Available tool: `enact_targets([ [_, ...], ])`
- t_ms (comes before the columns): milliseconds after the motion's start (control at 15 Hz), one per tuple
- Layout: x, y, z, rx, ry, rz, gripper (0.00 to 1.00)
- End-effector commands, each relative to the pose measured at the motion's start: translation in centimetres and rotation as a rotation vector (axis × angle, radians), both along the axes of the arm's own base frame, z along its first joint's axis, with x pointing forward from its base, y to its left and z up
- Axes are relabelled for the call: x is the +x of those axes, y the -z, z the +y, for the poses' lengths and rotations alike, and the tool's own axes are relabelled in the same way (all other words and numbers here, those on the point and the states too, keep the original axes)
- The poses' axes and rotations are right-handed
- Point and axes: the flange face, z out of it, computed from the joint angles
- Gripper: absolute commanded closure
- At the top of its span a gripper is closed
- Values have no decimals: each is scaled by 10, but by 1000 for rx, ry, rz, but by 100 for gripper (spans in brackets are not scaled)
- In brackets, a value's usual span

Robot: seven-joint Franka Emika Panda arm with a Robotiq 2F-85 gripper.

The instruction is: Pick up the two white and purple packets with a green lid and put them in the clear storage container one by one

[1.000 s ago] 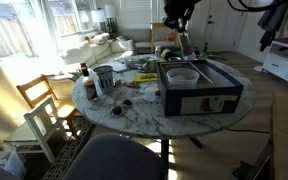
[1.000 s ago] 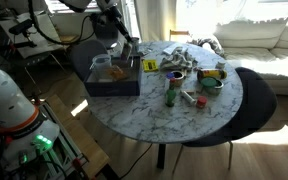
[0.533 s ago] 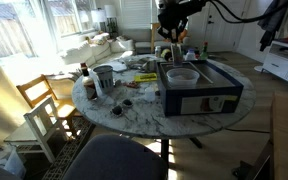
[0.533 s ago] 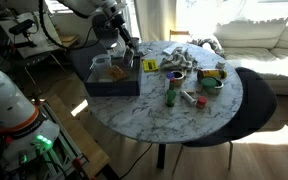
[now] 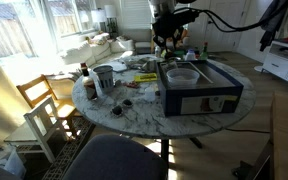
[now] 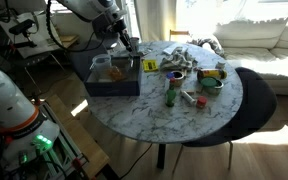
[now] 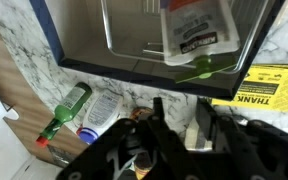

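The tool [image 7: 189, 113] is seen at the lower edge of the wrist view as two dark, blurred fingers [image 7: 160, 110] standing apart with a gap between them; a pale patch is seen in that gap, but what it is cannot be made out, and nothing is clearly gripped. In both exterior views the tool [image 5: 167, 42] [image 6: 130, 45] is held up above the round white marble worktop [image 5: 124, 112], beside the dark blue rectangular box [image 5: 199, 96]. The white soft packet [image 7: 196, 28] is printed with a dark label bearing white lettering and a reddish patch, and it ends in a green lid [image 7: 198, 70]; a purple tone cannot be told at this sharpness. Its upper part is cut off by the top edge of the picture. The packet is lying inside the dark blue box. The packet is apart from the tool, beyond the fingertips, with the green lid turned towards them. In the exterior views the packet is too small to be picked out.
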Motion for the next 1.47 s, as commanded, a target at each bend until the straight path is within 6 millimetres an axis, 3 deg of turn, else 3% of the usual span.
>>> enact_targets([
  [0,3,-7,7,21,-53,-39,27],
  [267,14,-25,12,94,-259,-139,1],
  [533,29,-31,-2,201,-445,-181,0],
  [1000,61,-12,-29,399,-691,-183,0],
  [1400,119,0,-99,650,-824,-183,0],
])
